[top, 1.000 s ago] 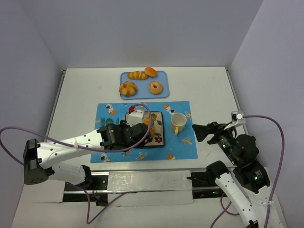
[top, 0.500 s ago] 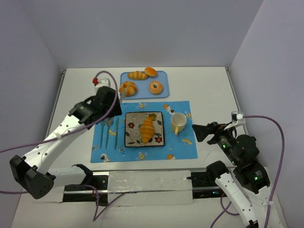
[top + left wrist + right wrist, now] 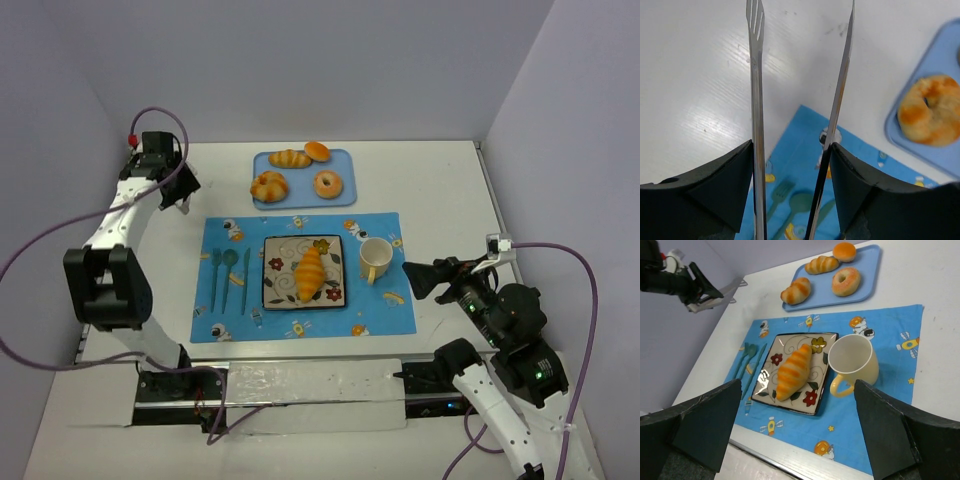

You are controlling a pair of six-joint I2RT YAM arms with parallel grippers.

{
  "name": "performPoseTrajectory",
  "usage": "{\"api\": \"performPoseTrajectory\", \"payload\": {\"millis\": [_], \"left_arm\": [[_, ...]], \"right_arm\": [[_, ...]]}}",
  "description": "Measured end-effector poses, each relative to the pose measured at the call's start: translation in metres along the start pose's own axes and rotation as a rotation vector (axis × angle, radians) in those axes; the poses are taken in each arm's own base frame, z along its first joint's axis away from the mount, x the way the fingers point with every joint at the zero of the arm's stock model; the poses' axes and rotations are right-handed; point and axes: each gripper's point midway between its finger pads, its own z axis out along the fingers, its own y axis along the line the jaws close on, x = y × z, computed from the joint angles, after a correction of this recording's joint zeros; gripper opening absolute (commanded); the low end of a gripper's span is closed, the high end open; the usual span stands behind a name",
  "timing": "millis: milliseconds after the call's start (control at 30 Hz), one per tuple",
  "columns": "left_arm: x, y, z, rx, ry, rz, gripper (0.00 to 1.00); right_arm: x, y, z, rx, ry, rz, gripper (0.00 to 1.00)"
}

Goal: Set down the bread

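Note:
The bread [image 3: 311,272], a long golden-orange croissant, lies diagonally on the square flowered plate [image 3: 280,292] in the middle of the blue placemat [image 3: 385,312]. It also shows in the right wrist view [image 3: 794,371]. My left gripper [image 3: 178,192] is far back left over bare table, well away from the plate. It carries long metal tongs. In the left wrist view the gripper [image 3: 790,165] is open with nothing between the tongs. My right gripper [image 3: 415,278] is open and empty to the right of the yellow cup [image 3: 375,258], facing the plate [image 3: 767,390].
A blue tray [image 3: 345,196] at the back holds several other pastries, one of which [image 3: 930,110] shows in the left wrist view. Teal cutlery [image 3: 230,276] lies on the placemat left of the plate. Walls close in on the left, right and back.
My left arm has pulled off the plate and swung to the far back left, leaving the croissant lying on the plate. The right arm has not moved.

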Motion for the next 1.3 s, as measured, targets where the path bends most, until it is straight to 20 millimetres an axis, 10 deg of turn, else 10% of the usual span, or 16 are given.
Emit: {"api": "performPoseTrajectory", "payload": {"millis": [367, 667, 1300], "left_arm": [[-0.034, 0.016, 0.103, -0.108, 0.033, -0.086, 0.70], [-0.057, 0.019, 0.139, -0.152, 0.003, -0.082, 0.72], [0.005, 0.053, 0.183, -0.282, 0.127, -0.004, 0.83]], "right_arm": [[0.000, 0.007, 0.000, -0.037, 0.005, 0.007, 1.00], [0.008, 0.007, 0.006, -0.049, 0.022, 0.018, 1.00], [0.008, 0.009, 0.007, -0.063, 0.027, 0.017, 1.00]]}}
